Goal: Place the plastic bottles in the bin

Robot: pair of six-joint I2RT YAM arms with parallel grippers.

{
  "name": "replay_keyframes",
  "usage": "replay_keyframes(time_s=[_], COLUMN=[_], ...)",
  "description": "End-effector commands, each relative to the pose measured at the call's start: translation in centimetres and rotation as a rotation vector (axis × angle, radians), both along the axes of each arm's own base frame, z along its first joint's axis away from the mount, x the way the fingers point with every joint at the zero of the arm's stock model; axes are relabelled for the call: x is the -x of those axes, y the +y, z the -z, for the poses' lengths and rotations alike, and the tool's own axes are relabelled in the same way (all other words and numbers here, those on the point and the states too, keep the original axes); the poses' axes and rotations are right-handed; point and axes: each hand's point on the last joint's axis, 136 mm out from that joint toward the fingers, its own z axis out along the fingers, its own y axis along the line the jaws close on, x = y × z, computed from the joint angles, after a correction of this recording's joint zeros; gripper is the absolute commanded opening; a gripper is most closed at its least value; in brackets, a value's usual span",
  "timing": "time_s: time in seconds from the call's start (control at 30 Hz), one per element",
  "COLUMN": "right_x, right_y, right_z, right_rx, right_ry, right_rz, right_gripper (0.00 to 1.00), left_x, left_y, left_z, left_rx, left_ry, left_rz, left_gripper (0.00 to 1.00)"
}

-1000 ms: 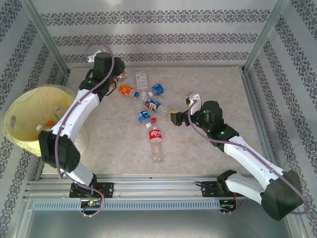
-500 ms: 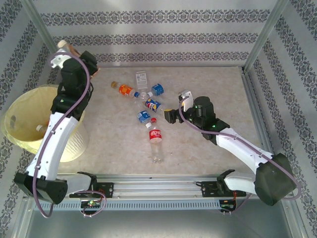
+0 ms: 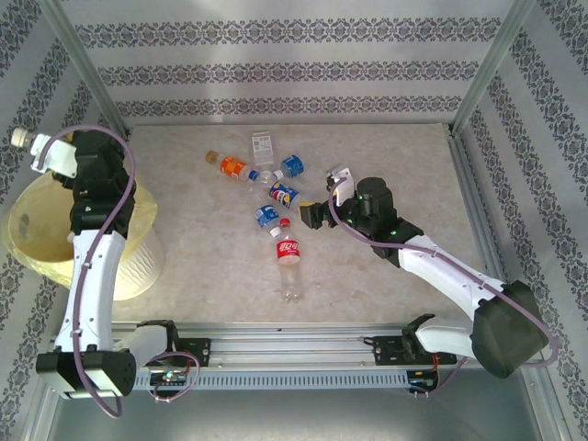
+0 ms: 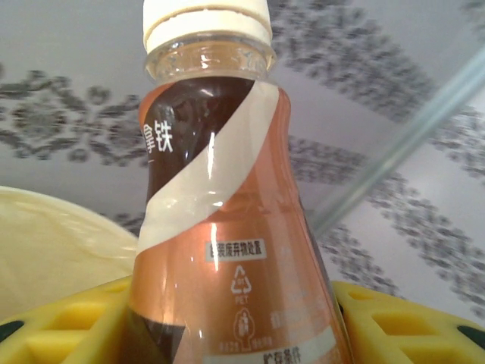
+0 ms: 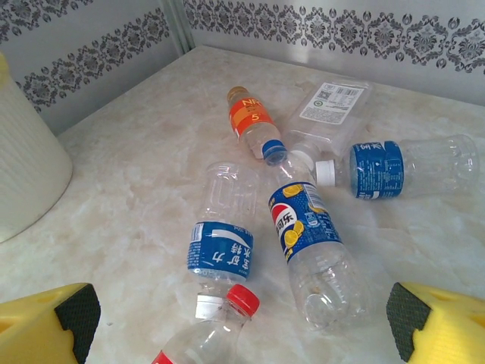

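Bottle being held at the bin, six more lying loose.
The left claw [image 3: 48, 154] is clamping a clear plastic bottle with a brown-and-cream label and white cap [image 4: 227, 227] above the far edge of the large round pale-yellow plastic bin [image 3: 129, 266]. Six small clear plastic bottles [image 3: 288, 253], orange-, blue- and red-labelled, are lying mid pale marbled counter [image 3: 386, 165]. The right claw [image 3: 310, 217] is hovering just beside them, jaws gaping wide.

— What reads on the brown-label bottle [image 4: 220, 227]?
— White characters "拿铁", plus a recycling triangle marked "PET".
— And on the surface [image 5: 136, 189]?
— A "5" on the orange-label bottle [image 5: 250, 115]; "可乐" on the blue-and-yellow-label bottle [image 5: 303, 225].
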Motion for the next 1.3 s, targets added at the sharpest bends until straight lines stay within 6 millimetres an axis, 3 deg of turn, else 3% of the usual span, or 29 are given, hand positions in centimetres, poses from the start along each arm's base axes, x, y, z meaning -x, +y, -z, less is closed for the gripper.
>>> replay_keyframes(time_s=[0.0,0.2,0.37,0.57,0.67,1.0,1.27], right_x=[-0.1,-0.1,-0.2,-0.1,-0.1,-0.6,-1.6], right_y=[0.7,0.8,1.0,1.1,1.0,0.8,-0.2], right_z=[-2.3,-2.4,-2.6,-2.8,-2.7,-2.3,0.0], right_rx=[-0.033,-0.03,-0.03,-0.026,-0.021,-0.023,0.079], right_ry=[-0.057,-0.057,-0.059,-0.062,-0.062,-0.053,0.0], right_rz=[-0.018,-0.02,-0.026,-0.027,-0.021,0.011,0.049], right_gripper=[0.98,0.98,0.98,0.98,0.98,0.98,0.98], left_x=[1.5,2.9,2.4,0.7,0.1,-2.4,-5.8], left_y=[2.0,4.4,5.3,5.3,5.1,3.3,-0.6], left_z=[1.3,3.8,5.8,6.5,6.4,5.7,3.9], left_rx=[0.044,0.111,0.177,0.243,0.253,0.271,0.256], left_ry=[-0.005,0.022,0.041,0.067,0.058,0.045,0.048], left_rz=[-0.091,-0.195,-0.203,-0.178,-0.151,0.01,0.221], left_gripper=[0.55,0.57,0.61,0.87,0.93,0.99,1.0])
